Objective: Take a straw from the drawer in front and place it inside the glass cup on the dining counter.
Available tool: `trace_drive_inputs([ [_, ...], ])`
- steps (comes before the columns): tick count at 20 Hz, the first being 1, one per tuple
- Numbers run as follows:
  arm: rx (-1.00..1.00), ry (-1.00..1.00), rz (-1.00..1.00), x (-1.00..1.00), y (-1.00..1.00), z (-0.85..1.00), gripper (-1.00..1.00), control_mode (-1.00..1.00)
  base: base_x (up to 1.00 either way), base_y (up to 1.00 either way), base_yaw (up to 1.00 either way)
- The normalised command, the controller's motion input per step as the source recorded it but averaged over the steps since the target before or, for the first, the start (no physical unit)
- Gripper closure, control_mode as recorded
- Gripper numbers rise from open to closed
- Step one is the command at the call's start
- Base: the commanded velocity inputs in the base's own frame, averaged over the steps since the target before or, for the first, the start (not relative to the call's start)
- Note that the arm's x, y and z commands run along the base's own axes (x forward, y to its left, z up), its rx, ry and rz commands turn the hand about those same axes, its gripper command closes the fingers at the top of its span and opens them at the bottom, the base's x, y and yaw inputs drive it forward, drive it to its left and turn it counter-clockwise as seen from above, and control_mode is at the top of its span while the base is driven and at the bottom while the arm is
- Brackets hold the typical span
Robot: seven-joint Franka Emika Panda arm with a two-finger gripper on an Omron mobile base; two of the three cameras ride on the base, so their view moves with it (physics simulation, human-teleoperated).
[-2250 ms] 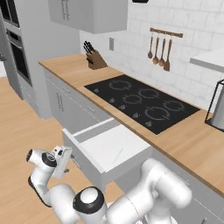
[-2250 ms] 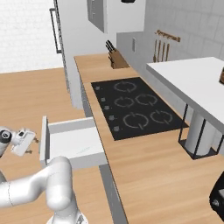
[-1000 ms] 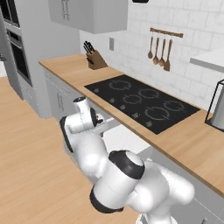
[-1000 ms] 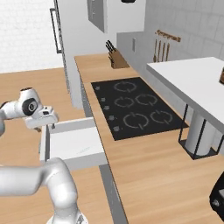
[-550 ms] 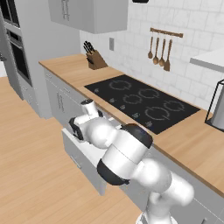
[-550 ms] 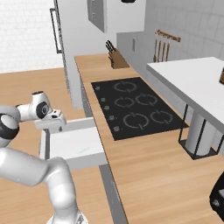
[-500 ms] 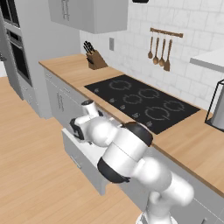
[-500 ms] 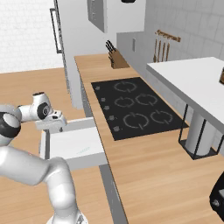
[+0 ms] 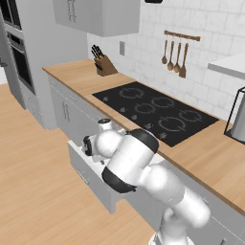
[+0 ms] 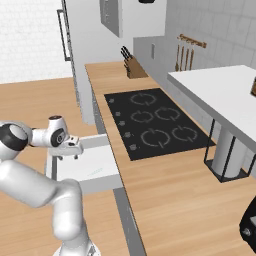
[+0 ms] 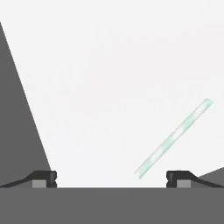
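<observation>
The drawer [image 10: 98, 169] is pulled out below the wall counter, its pale inside showing; its grey front [image 9: 90, 176] faces the floor side. My gripper [image 10: 70, 151] hangs over the drawer's left part, pointing down into it, jaws wide open and empty. In the hand view the gripper [image 11: 111, 177] looks at the drawer floor, where the straw [image 11: 174, 138] lies flat, a thin pale stick running diagonally up and to the right of the right fingertip [image 11: 178, 176]. The glass cup and the dining counter are out of view.
The wood wall counter [image 10: 165, 200] carries a black cooktop [image 10: 152, 128] and a knife block [image 10: 131, 69]. A white-topped shelf hangs above a black-framed holder to the right. Grey cabinet doors [image 9: 64, 112] lie left of the drawer. The drawer's dark side wall [image 11: 17, 131] is at the hand view's left.
The arm has swung up from low beside the drawer to above it, and the hand has settled over the drawer's inside. The jaws stayed open. The drawer has not moved.
</observation>
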Motion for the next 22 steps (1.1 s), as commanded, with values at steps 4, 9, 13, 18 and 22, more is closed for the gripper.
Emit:
trace_drive_inputs([
  [4, 0.14, 0.0, 0.0, 0.0, -0.07, -0.48, -1.0, -1.0, 0.0, 0.0, 0.0],
  [9, 0.14, 0.03, 0.0, 0.0, 0.01, -0.47, -1.0, -1.0, 0.0, 0.0, 0.0],
  [13, 0.15, 0.05, 0.0, 0.0, 0.25, -0.29, -1.0, -1.0, 0.0, 0.0, 0.0],
  [18, 0.12, 0.02, 0.0, -0.26, 0.73, -0.03, -1.0, -1.0, 0.0, 0.0, 0.0],
  [22, 0.08, 0.02, 0.0, -0.48, 0.94, 0.0, -1.0, -1.0, 0.0, 0.0, 0.0],
])
